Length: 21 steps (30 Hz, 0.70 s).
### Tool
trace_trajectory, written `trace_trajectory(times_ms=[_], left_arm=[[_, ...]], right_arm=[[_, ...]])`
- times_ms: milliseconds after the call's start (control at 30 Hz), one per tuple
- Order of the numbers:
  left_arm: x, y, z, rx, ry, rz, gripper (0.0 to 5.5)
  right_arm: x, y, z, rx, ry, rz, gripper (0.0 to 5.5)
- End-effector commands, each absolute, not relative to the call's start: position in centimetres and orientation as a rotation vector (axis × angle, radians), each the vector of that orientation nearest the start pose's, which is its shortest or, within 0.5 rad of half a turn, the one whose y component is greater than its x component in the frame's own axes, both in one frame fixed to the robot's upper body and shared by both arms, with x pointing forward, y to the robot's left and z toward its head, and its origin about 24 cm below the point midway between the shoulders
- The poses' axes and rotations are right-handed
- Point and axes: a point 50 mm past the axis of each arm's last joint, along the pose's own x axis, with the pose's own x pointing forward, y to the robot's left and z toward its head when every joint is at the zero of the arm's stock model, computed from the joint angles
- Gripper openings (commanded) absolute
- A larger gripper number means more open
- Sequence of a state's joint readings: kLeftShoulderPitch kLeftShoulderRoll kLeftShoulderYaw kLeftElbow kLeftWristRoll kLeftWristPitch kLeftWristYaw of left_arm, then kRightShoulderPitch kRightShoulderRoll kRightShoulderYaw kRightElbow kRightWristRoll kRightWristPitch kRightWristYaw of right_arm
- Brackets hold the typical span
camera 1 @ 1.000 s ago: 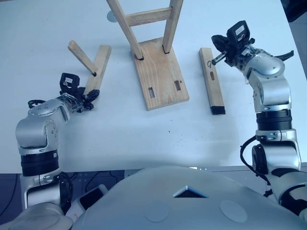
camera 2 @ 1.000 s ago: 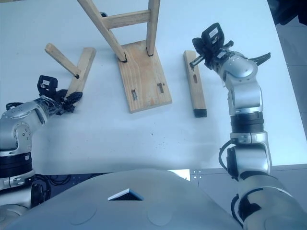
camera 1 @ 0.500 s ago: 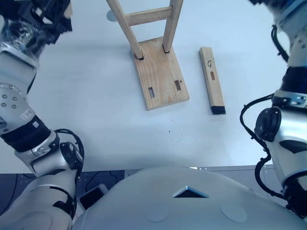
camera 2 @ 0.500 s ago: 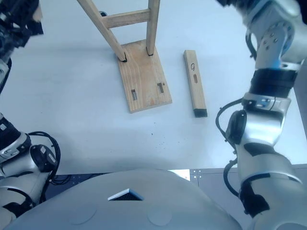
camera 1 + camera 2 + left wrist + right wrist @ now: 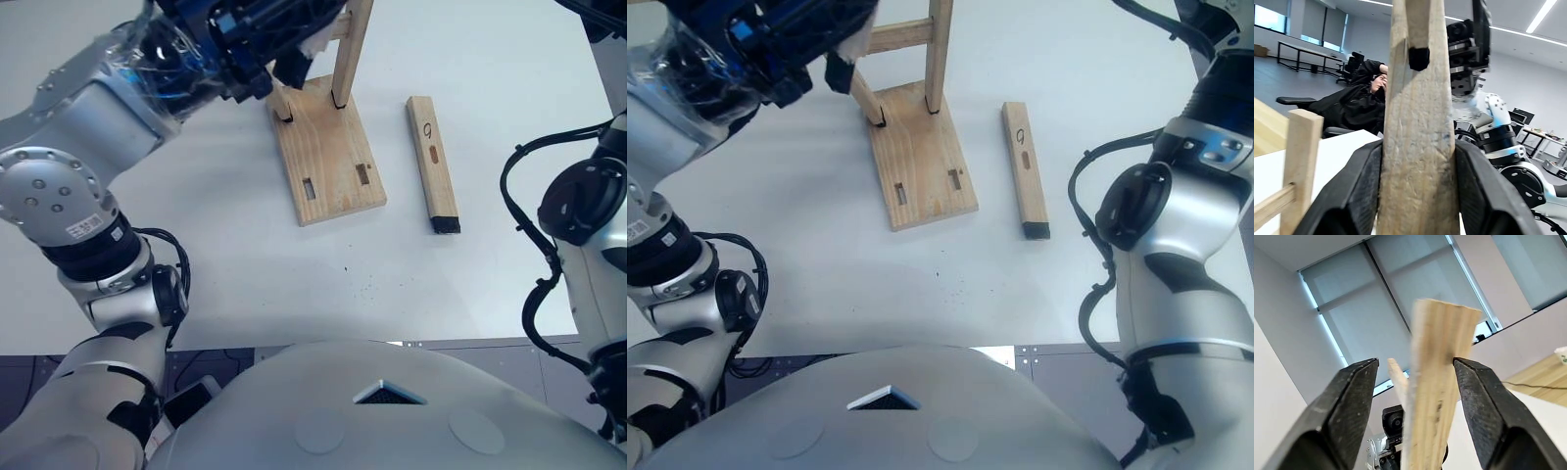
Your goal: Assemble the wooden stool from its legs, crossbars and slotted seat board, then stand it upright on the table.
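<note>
- The left hand (image 5: 1418, 147) is closed tight on a wooden piece (image 5: 1416, 88). Its dark fingers (image 5: 1352, 196) press against both sides of the wood, and a crossbar with a dark end is joined to the wood above the grip.
- In the head views this hand hangs over the far left corner of the seat board (image 5: 328, 157), covering most of the left standing leg (image 5: 281, 103).
- The right hand (image 5: 1415, 363) has its fingers (image 5: 1347, 411) partly open. A pale wooden strip (image 5: 1437, 382) shows between them, with a clear gap on one side. I cannot tell whether it touches the other finger, or which part of the stool it is.
- The seat board lies flat on the white counter (image 5: 196, 245). Two legs stand in the slots at its far end, the right standing leg (image 5: 350, 49) in plain sight.
- A crossbar (image 5: 896, 36) joins the two standing legs above the board.
- The two slots (image 5: 310, 188) at the near end of the seat board are empty.
- A loose leg (image 5: 432, 162) lies flat on the counter to the right of the seat board, apart from it and roughly parallel. It has a dark cap on its near end, and an oblong hole and a handwritten mark on its top face.
</note>
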<state>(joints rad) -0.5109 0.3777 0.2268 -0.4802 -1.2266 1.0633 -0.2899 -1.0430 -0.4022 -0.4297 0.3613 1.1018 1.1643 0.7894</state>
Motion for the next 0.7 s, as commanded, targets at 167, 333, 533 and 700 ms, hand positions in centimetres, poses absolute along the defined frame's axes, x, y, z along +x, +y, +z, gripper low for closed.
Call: trace_trajectory(times_ms=[167, 333, 533, 700], left_arm=[[23.6, 11.4, 21.4, -0.349, 0.071, -1.168, 1.98], [23.6, 11.7, 21.2, -0.363, 0.062, -1.138, 1.98], [24.0, 12.1, 21.4, -0.409, 0.037, -1.12, 1.98], [24.4, 12.8, 20.9, -0.451, 0.043, -1.074, 2.96]], right_arm=[[32.6, -16.1, 29.3, 0.803, -0.014, 1.453, 2.81], [31.4, -17.5, 28.9, 0.831, 0.038, 1.567, 2.19], [31.6, -17.7, 29.0, 0.771, -0.014, 1.556, 2.17], [32.7, -17.5, 28.3, 0.688, -0.102, 1.428, 2.14]])
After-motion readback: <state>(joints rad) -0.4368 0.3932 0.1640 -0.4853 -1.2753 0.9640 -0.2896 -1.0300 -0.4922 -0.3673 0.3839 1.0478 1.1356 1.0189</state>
